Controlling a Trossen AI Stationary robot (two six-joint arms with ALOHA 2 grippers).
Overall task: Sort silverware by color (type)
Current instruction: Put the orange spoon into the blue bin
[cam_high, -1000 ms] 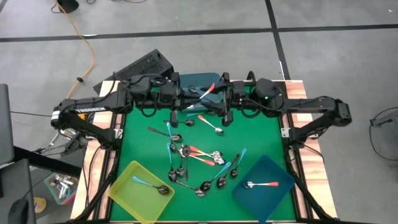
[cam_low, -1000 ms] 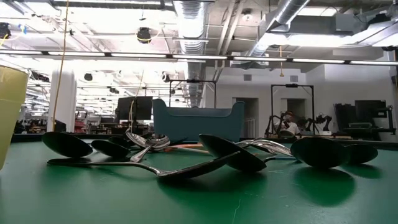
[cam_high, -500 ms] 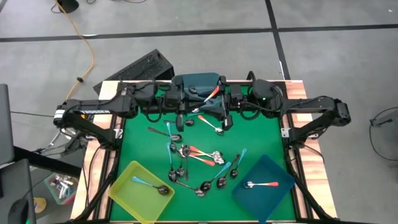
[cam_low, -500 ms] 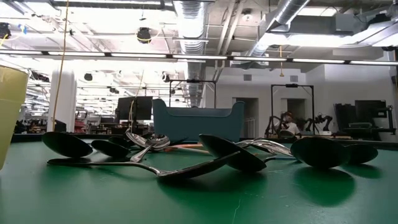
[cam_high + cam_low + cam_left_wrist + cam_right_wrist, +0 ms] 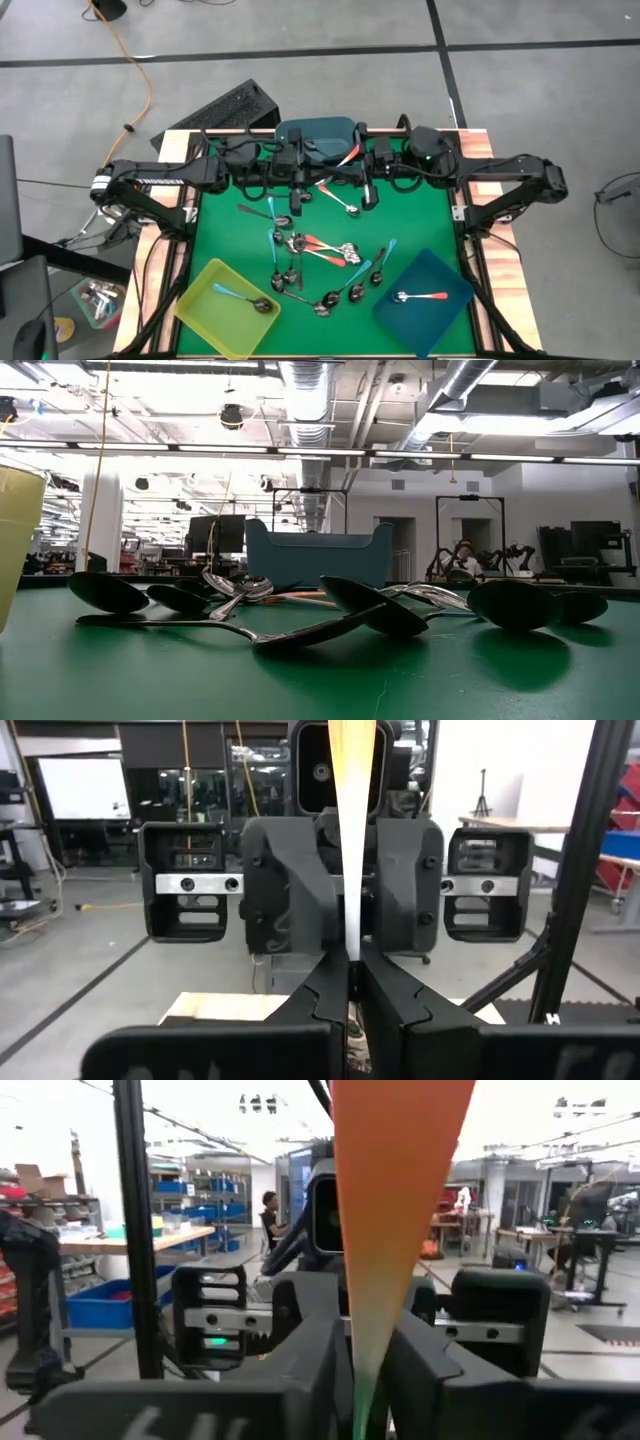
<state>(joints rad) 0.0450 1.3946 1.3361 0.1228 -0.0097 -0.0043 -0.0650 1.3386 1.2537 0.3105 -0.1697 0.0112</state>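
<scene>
An orange-handled spoon [image 5: 346, 155] is held in the air over the table's far edge, above the grey-blue bin [image 5: 318, 133]. My left gripper [image 5: 320, 172] and my right gripper [image 5: 358, 172] face each other there, the left shut on this spoon, the right still closing on it. In the left wrist view the handle [image 5: 351, 840] shows edge-on as a thin strip, with my right gripper [image 5: 350, 895] behind it. The rest of the silverware [image 5: 312, 262] lies loosely heaped in the middle of the green mat, teal, orange and plain handles crossing one another. My left gripper pinches the spoon's handle low down [image 5: 350, 948] between its two fingers, which lie level and point toward the table's right. The handle rises steeply from the fingers, clear of the table. My right gripper has the narrow part of the orange handle [image 5: 360, 1370] between its two fingers, coming level from the table's right. The wide free end [image 5: 395, 1170] slants up past the fingers toward that wrist.
A yellow bin [image 5: 200, 318] at the near left holds a teal spoon. A dark blue bin [image 5: 440, 275] at the near right holds an orange-handled spoon. Another orange-handled spoon [image 5: 338, 199] lies on the mat just below the grippers. In the low view, spoon bowls [image 5: 370, 605] fill the foreground.
My left gripper has carried the orange-handled spoon toward the table's right and slightly down, up to my right gripper. The spoon's handle now stands between my right gripper's fingers. The spoons on the mat have not moved.
</scene>
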